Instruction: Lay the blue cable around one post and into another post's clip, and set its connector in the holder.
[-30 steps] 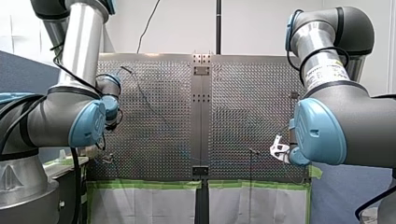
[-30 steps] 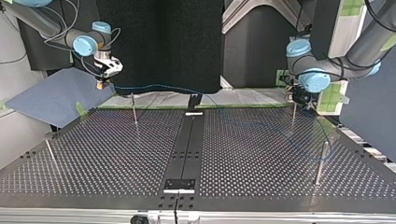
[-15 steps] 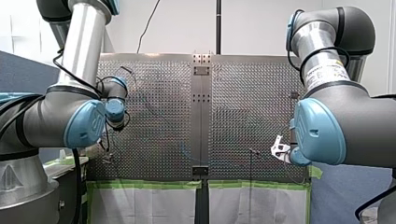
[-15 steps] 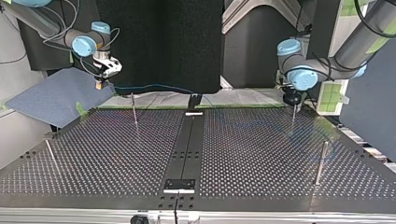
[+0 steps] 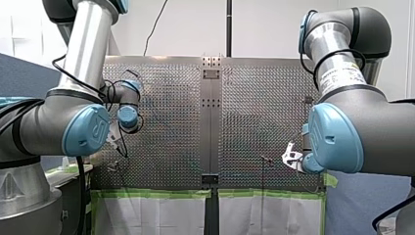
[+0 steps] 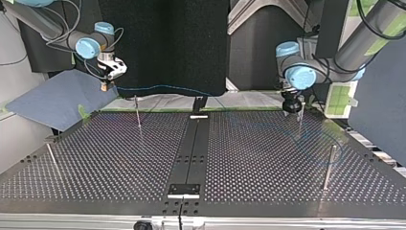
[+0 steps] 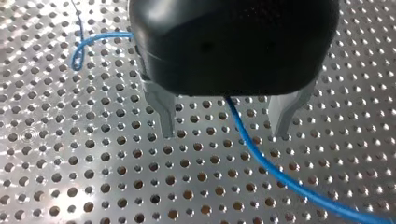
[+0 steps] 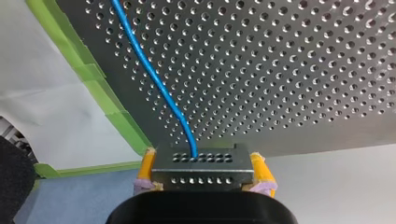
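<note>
Item: thin blue cable [image 7: 261,163]. Location: over the perforated metal surface [image 7: 93,186], passing between the spread metal fingers of my left claw [image 7: 224,133]. Its long axis runs oblique to the gap, out ahead and to one side. Far end: grey perforated connector block [image 8: 201,170], clamped between the yellow pads of my right claw [image 8: 201,158]. Nearer arm for routing, by judgement: my left.

light bright, even | glare on table [image 7: 42,135] | top view dimmer
</note>
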Controlling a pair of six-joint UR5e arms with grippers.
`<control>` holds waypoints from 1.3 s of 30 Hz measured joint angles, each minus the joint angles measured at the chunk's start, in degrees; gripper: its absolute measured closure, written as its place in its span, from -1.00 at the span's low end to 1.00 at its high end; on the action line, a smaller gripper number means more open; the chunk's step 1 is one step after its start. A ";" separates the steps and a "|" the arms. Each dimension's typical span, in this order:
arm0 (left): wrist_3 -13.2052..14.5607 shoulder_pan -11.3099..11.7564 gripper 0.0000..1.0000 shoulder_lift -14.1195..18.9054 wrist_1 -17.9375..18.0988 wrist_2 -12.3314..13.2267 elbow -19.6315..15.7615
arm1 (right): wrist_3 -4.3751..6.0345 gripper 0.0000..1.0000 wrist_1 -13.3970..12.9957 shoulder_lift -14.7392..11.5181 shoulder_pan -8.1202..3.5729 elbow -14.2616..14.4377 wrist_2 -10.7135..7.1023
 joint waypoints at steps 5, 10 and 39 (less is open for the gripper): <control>-2.51 0.81 -1.00 0.16 0.17 2.31 0.00 | 0.01 1.00 0.11 -0.01 0.16 -0.01 0.02; -4.76 1.89 -1.00 0.40 0.25 2.61 -0.47 | 0.05 1.00 0.09 -0.01 0.24 -0.01 0.02; -17.15 10.98 -1.00 12.82 5.26 8.35 -8.47 | 0.24 1.00 -0.08 0.00 0.62 -0.02 -0.05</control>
